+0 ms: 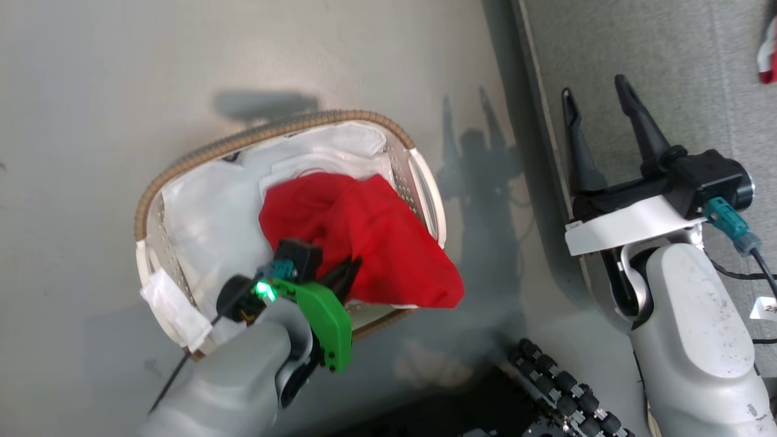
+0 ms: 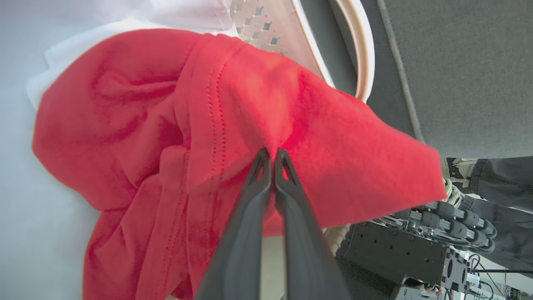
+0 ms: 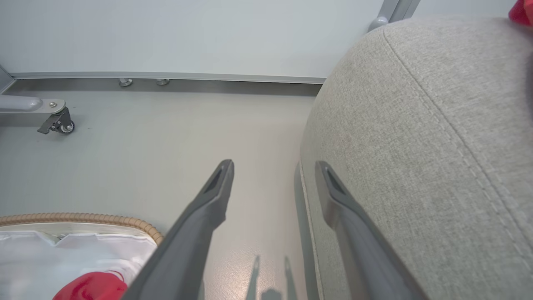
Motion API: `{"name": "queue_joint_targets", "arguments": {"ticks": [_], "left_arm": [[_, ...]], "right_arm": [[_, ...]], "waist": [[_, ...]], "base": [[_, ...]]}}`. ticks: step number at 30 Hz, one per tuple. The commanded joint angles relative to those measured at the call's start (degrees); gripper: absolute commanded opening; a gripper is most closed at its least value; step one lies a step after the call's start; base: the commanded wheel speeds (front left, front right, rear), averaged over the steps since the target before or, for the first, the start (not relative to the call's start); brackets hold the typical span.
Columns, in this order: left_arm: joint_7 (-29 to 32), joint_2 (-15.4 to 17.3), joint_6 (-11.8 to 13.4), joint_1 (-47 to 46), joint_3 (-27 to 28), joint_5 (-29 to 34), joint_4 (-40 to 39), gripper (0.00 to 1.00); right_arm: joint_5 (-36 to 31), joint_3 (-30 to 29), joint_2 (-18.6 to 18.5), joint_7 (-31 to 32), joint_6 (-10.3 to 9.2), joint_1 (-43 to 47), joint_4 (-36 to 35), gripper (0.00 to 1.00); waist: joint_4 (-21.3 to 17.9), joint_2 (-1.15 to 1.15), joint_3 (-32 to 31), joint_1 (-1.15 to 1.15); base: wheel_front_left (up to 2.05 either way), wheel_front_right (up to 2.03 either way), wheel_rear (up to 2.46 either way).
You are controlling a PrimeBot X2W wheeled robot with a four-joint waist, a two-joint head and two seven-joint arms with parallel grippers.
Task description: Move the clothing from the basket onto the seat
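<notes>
Our left fingers [image 2: 258, 187] are pressed together on a thin fold of the red garment [image 2: 137, 125], which lies heaped in the basket [image 1: 273, 130] and spills over its rim. So slight a pinch may slip as we lift, or the white clothing [image 1: 206, 218] may rise too. Our right fingers [image 1: 642, 124] stand wide apart, empty, beside the grey seat [image 3: 416, 125]. We read no lettering on the cloth; the white tag [image 1: 763, 308] by our right arm [image 1: 698, 340] is too small.

Head cam top-down; basket [image 1: 273, 130] in all views
</notes>
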Motion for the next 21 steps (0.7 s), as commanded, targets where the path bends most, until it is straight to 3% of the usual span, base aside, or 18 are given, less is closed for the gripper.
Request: {"name": "queue_joint_targets", "arguments": {"ticks": [1,7,21], "left_arm": [[-0.32,0.49,-0.19,1.54,-0.01,0.57,-0.3,0.0],[-0.5,0.51,-0.19,4.66,3.84,2.12,-3.18,0.0],[-0.49,0.87,-0.2,16.13,20.47,16.02,-13.03,0.0]], "right_arm": [[-0.2,0.38,-0.15,-0.01,-0.07,-0.25,0.69,1.0],[-1.08,1.05,-0.17,-0.01,-0.07,0.86,3.1,1.0],[-0.76,2.41,-0.18,-0.01,-0.06,5.52,7.54,1.0]], "waist": [[0.23,0.0,-4.25,0.0],[2.04,0.0,-11.49,0.0],[7.21,0.0,-26.46,0.0]], "base": [[0.0,0.0,0.0],[0.0,0.0,0.0],[0.0,0.0,0.0]]}}
